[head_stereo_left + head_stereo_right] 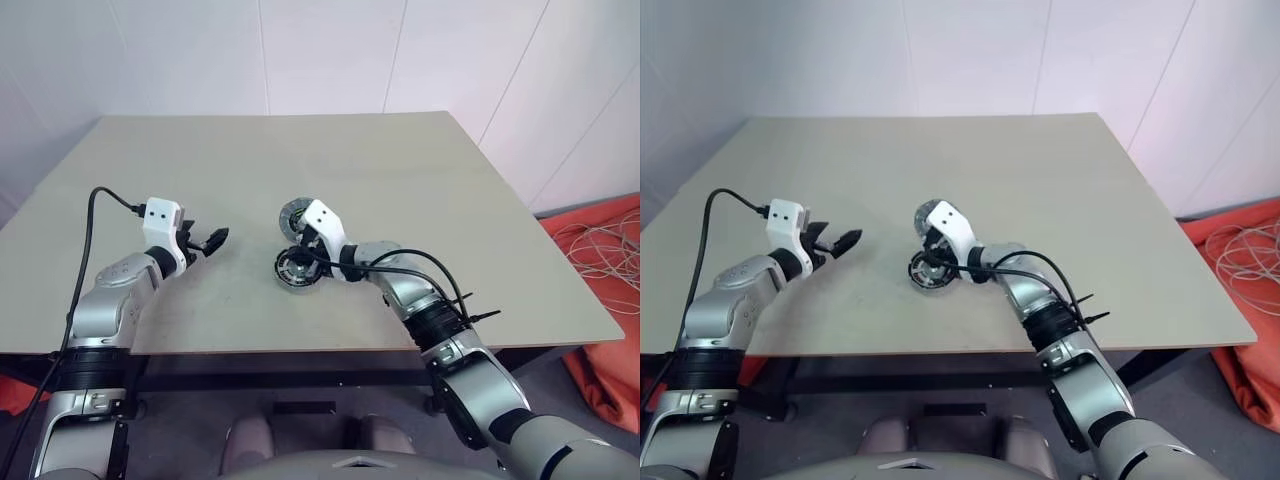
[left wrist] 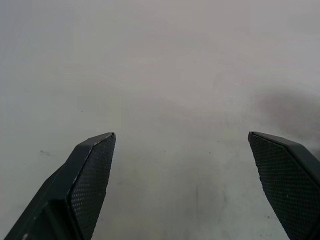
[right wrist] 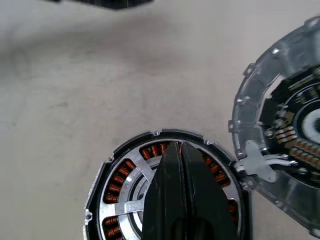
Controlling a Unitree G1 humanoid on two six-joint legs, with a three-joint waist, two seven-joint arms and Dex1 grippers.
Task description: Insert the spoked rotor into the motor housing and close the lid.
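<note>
Right gripper (image 3: 181, 150), its 2 black fingers pressed together with nothing between them, hangs directly over the motor housing (image 3: 125, 180), a squat round metal cup with copper-brown windings. Silvery spokes of the flat dark-grey spoked rotor (image 3: 131, 175) lie across those windings, so the wheel sits inside the cup. Whether the fingertips touch it I cannot tell. Just beside the housing, edge to edge with it, lies the lid (image 3: 280, 125), a round flat disc with a pale grey segmented rim and a dark centre. Both rest near the middle of the beige rectangular tabletop (image 1: 400, 180). Left gripper (image 2: 182, 145) hovers well apart to the left over bare table, jaws spread wide and empty.
</note>
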